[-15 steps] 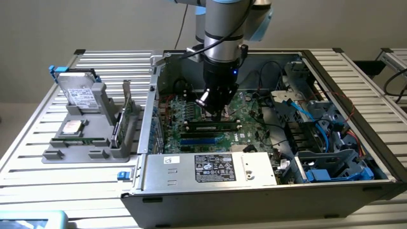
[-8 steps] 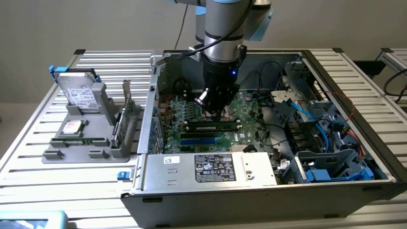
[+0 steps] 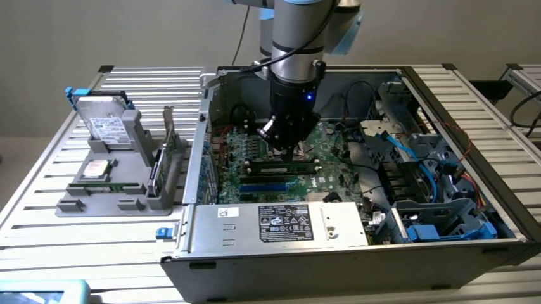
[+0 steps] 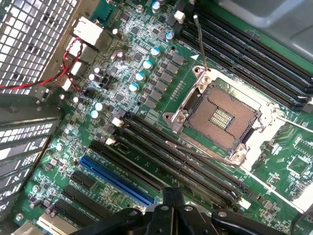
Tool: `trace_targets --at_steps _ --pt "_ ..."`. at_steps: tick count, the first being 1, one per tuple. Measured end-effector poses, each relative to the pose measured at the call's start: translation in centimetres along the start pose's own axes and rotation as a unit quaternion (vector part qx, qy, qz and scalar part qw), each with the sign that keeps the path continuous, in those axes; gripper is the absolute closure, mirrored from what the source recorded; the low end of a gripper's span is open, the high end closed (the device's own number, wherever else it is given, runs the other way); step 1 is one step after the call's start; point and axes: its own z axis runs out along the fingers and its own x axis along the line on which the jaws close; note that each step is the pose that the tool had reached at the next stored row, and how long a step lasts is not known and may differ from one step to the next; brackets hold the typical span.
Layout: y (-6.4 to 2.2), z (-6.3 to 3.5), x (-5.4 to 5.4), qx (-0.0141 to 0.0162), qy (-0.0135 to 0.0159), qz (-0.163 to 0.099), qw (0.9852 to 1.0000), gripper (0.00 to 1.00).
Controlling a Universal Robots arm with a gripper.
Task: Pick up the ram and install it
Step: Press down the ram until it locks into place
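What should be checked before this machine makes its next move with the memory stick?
1. Tool shut, nothing between its tips: ok.
2. Tool hangs over the motherboard inside the open computer case: ok.
3. Long black memory slots beside the CPU socket look free of cables: ok.
4. Ram located: a narrow green stick lies on the gray holder outside the case, on the exterior view's left: ok.
5. Ram held by the tool: not ok.
6. A stick already seated under the tool: cannot tell.
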Motion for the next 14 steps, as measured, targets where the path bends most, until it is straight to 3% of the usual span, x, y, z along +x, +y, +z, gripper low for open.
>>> trace_targets --at_steps 7,14 --pt "0.0 0.0 0.0 -0.002 0.0019 0.043 0.9991 0.89" --pt "0.0 0.0 0.0 -0.004 0.0038 0.086 0.9963 0.89"
